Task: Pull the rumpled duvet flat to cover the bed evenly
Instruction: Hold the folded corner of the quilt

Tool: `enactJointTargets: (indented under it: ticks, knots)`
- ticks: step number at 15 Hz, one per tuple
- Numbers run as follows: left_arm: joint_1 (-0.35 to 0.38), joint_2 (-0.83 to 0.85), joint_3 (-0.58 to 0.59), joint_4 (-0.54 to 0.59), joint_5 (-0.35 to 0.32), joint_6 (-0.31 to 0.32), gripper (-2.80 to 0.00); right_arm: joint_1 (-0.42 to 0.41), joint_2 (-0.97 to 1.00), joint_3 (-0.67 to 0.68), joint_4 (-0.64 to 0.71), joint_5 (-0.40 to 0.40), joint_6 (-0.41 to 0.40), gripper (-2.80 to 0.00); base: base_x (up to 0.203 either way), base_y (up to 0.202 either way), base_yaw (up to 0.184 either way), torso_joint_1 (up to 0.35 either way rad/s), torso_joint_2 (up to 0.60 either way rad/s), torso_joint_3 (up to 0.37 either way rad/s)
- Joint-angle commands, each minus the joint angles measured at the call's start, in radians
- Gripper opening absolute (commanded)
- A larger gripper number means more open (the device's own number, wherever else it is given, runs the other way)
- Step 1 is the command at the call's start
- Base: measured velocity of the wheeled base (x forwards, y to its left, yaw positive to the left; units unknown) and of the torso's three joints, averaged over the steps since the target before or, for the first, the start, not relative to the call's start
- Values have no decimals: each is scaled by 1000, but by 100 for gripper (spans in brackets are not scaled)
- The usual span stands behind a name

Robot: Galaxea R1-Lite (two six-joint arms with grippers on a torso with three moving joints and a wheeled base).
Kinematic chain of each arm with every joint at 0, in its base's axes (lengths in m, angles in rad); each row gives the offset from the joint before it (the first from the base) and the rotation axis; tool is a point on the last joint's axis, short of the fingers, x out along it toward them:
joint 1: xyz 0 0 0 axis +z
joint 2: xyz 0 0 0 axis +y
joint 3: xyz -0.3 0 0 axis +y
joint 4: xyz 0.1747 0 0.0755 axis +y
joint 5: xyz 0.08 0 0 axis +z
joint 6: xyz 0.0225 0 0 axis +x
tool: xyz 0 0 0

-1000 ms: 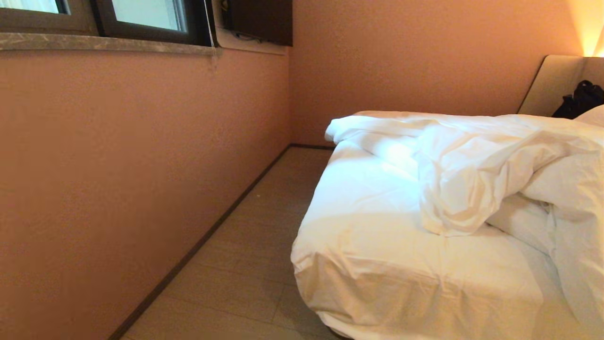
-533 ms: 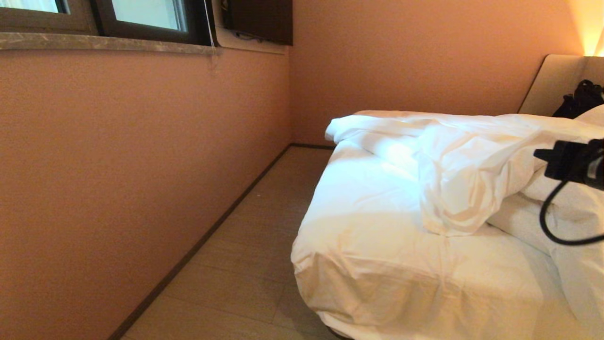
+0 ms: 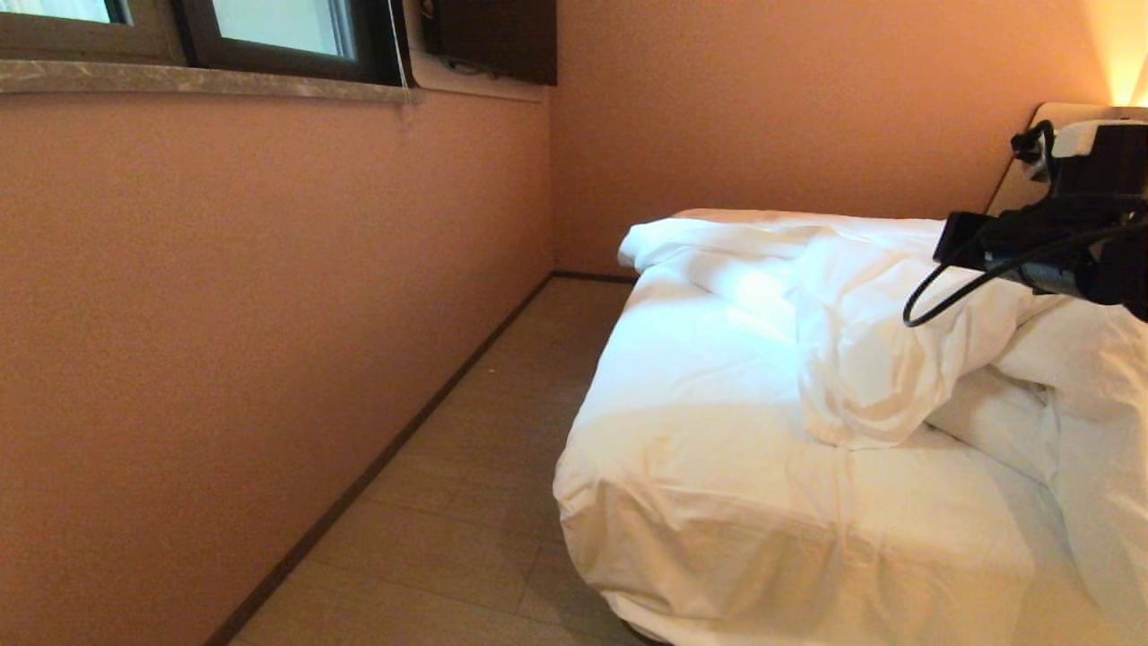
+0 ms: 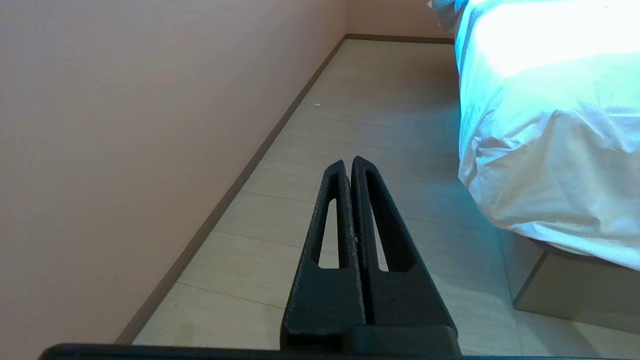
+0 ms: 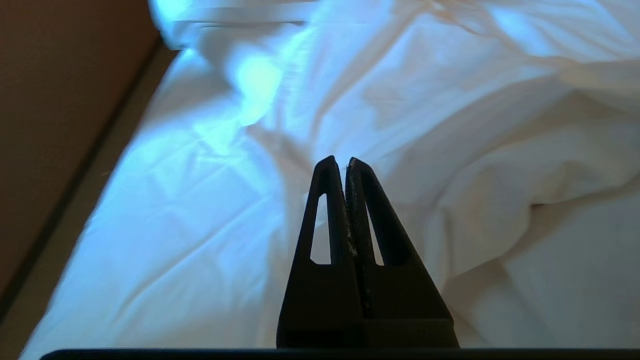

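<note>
Right gripper: newly raised into the head view over the last second, fingers pressed together, empty, hovering above the duvet. The duvet lay bunched in a heap ahead of and below its tips, unmoved; bare bed sheet beside it. Reach begun, no grasp yet. Left gripper: closed, empty, parked low over the floor.

Wrinkled matt white cotton duvet, smooth matt wall, pale matt floor tiles
</note>
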Motion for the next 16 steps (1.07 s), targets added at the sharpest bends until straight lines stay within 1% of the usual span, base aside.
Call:
enactJointTargets:
  ticks: [1,3,6,8,11,13,16]
  knots:
    - [0,0,0,0,0,0,-280,-38,102,-49,-3,-44,31,-280,0,0,0,0,0,0]
    - [0,0,0,0,0,0,-280,-60,143,-57,-11,-43,86,-280,0,0,0,0,0,0]
    - [0,0,0,0,0,0,-280,-80,200,-115,-52,-36,131,-280,0,0,0,0,0,0]
    - [0,0,0,0,0,0,-280,-82,210,-127,-51,-33,182,-280,0,0,0,0,0,0]
    - [0,0,0,0,0,0,-280,-82,197,-121,-38,-33,188,-280,0,0,0,0,0,0]
    - [0,0,0,0,0,0,-280,-82,191,-142,23,-36,188,-280,0,0,0,0,0,0]
    - [0,0,0,0,0,0,-280,-82,173,-154,79,-41,186,-280,0,0,0,0,0,0]
